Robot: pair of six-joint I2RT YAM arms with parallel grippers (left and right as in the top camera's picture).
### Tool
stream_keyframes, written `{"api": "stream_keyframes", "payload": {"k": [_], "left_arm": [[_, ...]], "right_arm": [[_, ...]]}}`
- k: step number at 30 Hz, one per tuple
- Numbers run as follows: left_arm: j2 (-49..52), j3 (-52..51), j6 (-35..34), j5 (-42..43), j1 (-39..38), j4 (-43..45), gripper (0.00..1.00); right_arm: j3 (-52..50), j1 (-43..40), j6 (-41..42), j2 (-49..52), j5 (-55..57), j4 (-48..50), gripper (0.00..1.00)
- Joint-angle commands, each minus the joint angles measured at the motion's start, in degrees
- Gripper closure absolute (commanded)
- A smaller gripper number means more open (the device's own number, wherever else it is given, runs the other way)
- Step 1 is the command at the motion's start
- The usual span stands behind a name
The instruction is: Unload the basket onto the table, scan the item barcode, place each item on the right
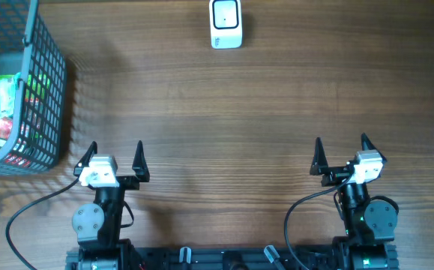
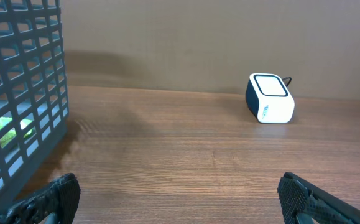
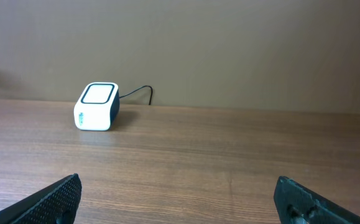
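Scanner (image 1: 225,24) sits far back on the worktop (image 1: 217,112), basket (image 1: 44,97) at its left edge. Left gripper (image 1: 116,146) and right gripper (image 1: 341,139) are empty, jaws spread wide.

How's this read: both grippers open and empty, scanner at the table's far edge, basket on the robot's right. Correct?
No: the basket sits on the robot's left, by the left gripper, per the overhead view. The rest holds: right gripper open too, scanner at far edge.
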Motion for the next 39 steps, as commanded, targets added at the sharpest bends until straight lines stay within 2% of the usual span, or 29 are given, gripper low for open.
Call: {"api": "stream_keyframes", "payload": {"k": [1, 3, 6, 7, 12, 14, 15, 18, 20, 25, 29, 34, 37, 39], "left_arm": [[0.2, 2.2, -5.0, 4.8, 0.3, -3.8, 0.0], [1.3, 8.9, -9.7, 5.0, 0.3, -13.2, 0.0], [8.0, 24.0, -9.9, 9.3, 0.3, -25.7, 0.0], [13.7, 32.9, -11.3, 9.7, 0.3, -31.4, 0.0], [48.3, 79.8, -9.4, 9.9, 0.3, -59.4, 0.0], [61.6, 96.8, -9.3, 9.9, 0.3, -64.3, 0.0], [65.8, 101.7, -9.3, 7.6, 0.3, -64.3, 0.0], [73.0, 103.9, -9.4, -8.7, 1.7, -56.6, 0.0], [77.2, 103.9, -9.4, -12.7, 6.1, -53.5, 0.0], [81.9, 103.9, -9.0, -12.7, 23.0, -44.8, 0.0], [89.0, 103.9, 1.7, -12.7, 32.3, -43.9, 0.0], [103.4, 103.9, 11.5, -11.5, 36.4, -45.7, 0.0], [111.7, 103.9, 18.9, -2.2, 37.0, -44.9, 0.0], [115.8, 103.9, 22.8, -0.3, 37.0, -43.6, 0.0]], "right_arm": [[-0.1, -0.2, -0.5, -0.3, -0.5, 0.3, 0.0], [-0.1, -0.2, -0.5, -0.3, -0.5, 0.3, 0.0], [-0.1, -0.2, -0.4, -0.3, -0.5, 0.3, 0.0], [-0.1, -0.2, -0.5, -0.3, -0.5, 0.3, 0.0], [-0.1, -0.2, -0.5, -0.3, -0.5, 0.3, 0.0], [-0.1, -0.2, -0.5, -0.3, -0.5, 0.3, 0.0], [-0.1, -0.2, -0.5, -0.3, -0.5, 0.3, 0.0], [-0.1, -0.2, -0.5, -0.3, -0.5, 0.3, 0.0], [-0.1, -0.2, -0.5, -0.3, -0.5, 0.3, 0.01], [-0.1, -0.2, -0.4, -0.3, -0.5, 0.3, 0.0], [-0.1, -0.2, -0.4, -0.3, -0.5, 0.3, 0.0], [-0.1, -0.2, -0.5, -0.3, -0.5, 0.3, 0.0], [-0.1, -0.2, -0.5, -0.3, -0.5, 0.3, 0.0], [-0.1, -0.2, -0.5, -0.3, -0.5, 0.3, 0.0]]}}
